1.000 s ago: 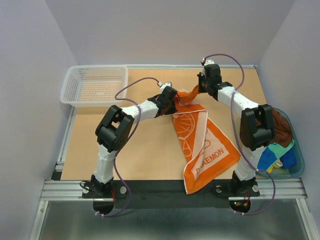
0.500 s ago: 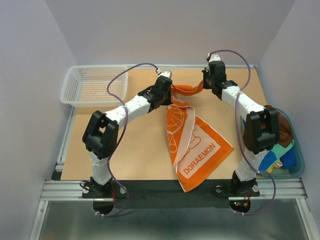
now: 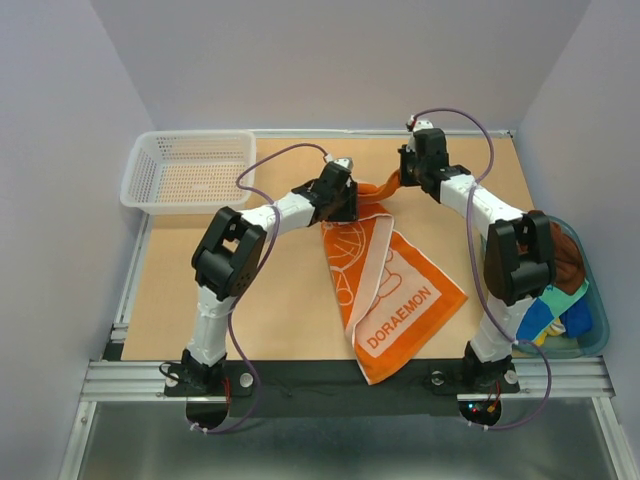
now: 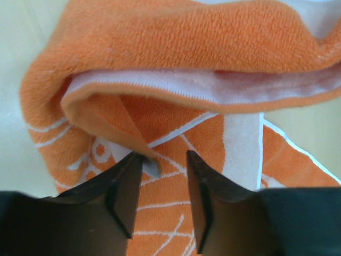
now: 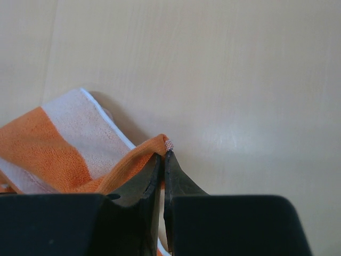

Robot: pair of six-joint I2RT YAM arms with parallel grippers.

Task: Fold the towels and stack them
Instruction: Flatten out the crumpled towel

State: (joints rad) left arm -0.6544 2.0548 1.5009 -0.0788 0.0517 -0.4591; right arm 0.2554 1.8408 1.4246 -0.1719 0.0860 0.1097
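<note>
An orange towel [image 3: 395,290] with white line print and a pale stripe lies lengthwise on the table, its near end hanging over the front edge. Its far end is bunched between the two grippers. My left gripper [image 3: 349,205] hovers low over that end with its jaws apart. In the left wrist view the orange towel [image 4: 176,32] folds over itself, and a loose corner rests against the left gripper's [image 4: 164,160] left fingertip [image 4: 136,162]. My right gripper [image 5: 163,154] is shut on the other far corner of the orange towel [image 5: 48,144], well above the tabletop.
A white mesh basket [image 3: 190,170] stands at the far left. A translucent tub [image 3: 597,325] at the right edge holds a dark brown towel [image 3: 566,255] and blue, green and yellow cloths [image 3: 555,315]. The right arm's elbow overhangs the tub.
My left gripper has opened and let go of its towel corner after swinging out and back. The towel has shifted left and lies straighter. The right gripper keeps its hold.
</note>
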